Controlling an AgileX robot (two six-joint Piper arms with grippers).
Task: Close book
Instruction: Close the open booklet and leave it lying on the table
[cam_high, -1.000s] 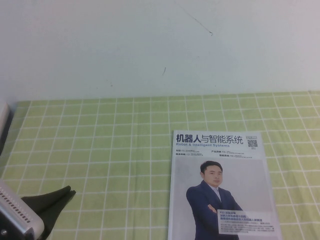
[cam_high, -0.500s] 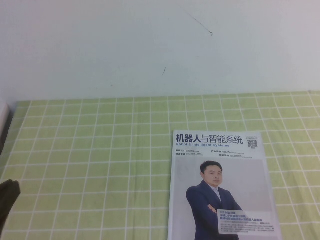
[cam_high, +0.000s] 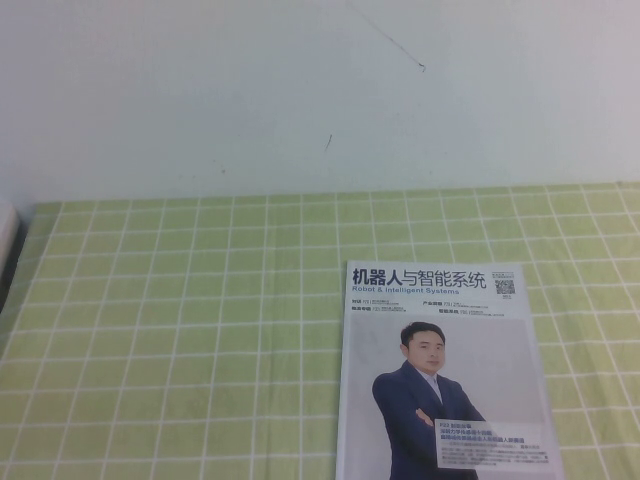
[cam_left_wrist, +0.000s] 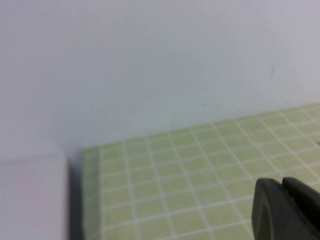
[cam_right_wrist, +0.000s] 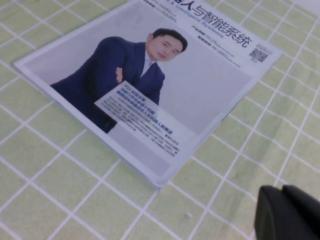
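Lying flat on the green checked tablecloth (cam_high: 180, 330), the book (cam_high: 445, 370) sits at the near right of the table, front cover up and already shut; its near end runs out of the high view; judged from this, the closing step appears done.

Handling, as a judgement: the book is a thin, soft-bound magazine; expect it to be light and floppy, with a glossy cover that may slide under a fingertip; pages will bend rather than lift as a stiff board; if any further hold is needed, take the free long edge opposite the spine, probably the right-hand edge in the high view, or press down on the cover face.

Tool state: the left gripper (cam_left_wrist: 281, 187) hangs over bare cloth at the far left of the table, fingertips pressed together and empty; the right gripper (cam_right_wrist: 281, 192) hovers just off a corner of the book (cam_right_wrist: 145, 75), fingertips likewise together, gripping nothing; neither shows in the high view.

Surroundings: a plain pale wall (cam_high: 300, 90) stands behind the table; a white object (cam_high: 5, 225) lies at the left edge, well apart from the book; nothing stands in the way.
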